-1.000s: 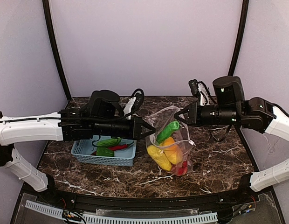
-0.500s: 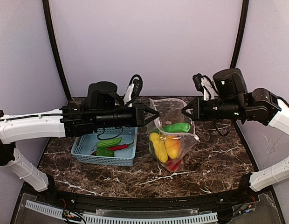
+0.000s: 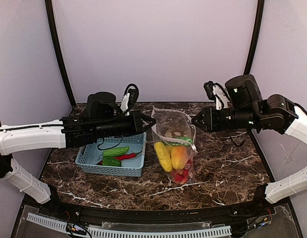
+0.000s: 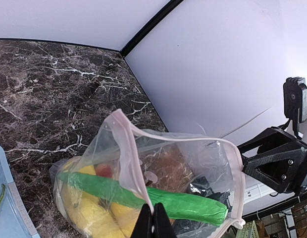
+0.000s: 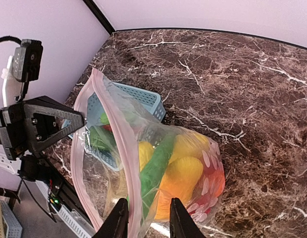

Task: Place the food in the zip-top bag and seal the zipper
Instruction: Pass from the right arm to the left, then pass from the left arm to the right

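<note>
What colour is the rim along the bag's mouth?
The rim is pale pink, clearest in the right wrist view.

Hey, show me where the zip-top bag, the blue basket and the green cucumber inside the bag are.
zip-top bag (image 3: 171, 119), top external view, on its clear upper panel.
blue basket (image 3: 111, 170), top external view, on its near wall.
green cucumber (image 4: 193, 206), left wrist view, on its right half.

White left arm (image 3: 29, 138) and right arm (image 3: 298, 124) carry black wrist housings (image 3: 106, 126), looped cables (image 3: 129, 91).
</note>
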### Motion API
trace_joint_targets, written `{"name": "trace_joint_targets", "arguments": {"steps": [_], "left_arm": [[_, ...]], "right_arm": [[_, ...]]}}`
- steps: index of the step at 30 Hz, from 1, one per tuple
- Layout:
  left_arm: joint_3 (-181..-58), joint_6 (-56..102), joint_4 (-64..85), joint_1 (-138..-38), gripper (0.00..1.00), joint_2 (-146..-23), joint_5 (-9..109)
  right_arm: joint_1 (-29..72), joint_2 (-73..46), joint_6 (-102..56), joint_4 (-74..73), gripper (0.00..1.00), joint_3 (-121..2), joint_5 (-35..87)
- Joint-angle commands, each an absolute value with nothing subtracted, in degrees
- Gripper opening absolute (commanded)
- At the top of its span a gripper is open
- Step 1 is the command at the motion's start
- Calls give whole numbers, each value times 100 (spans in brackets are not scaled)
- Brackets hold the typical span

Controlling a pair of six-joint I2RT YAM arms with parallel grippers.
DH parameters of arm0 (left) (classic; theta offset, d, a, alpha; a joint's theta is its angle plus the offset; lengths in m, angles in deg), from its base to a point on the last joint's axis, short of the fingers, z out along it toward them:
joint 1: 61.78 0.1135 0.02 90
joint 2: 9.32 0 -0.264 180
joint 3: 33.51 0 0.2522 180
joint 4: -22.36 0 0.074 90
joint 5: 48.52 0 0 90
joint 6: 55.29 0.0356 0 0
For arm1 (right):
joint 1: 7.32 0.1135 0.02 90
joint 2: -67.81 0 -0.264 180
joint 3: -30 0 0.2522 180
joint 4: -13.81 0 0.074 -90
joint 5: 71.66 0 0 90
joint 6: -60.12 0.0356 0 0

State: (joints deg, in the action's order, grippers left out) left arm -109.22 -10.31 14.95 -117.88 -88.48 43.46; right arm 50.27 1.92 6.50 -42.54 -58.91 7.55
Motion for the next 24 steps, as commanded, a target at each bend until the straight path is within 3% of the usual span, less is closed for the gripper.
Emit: {"name": "trace_joint_targets", "arguments": {"steps": [1,6,13,24], "left_arm": [[-10907,-1045,1703,-11703,1,-8519,4218],[-10937,-1006,1567,-11653,1,-8496,4125],[-11026,-960,1423,-11621,1,-8516,4132],[-11107,-865,1221,-11586,1,-8517,4130]], "right_arm": [[4998,630,459,-4221,33,-5974,834],[4998,898,462,-4219,43,-5820,966],[5007,649,462,-4059,51,-5697,1536],[5075,-10,440,-3635,49,-5761,1996]]}}
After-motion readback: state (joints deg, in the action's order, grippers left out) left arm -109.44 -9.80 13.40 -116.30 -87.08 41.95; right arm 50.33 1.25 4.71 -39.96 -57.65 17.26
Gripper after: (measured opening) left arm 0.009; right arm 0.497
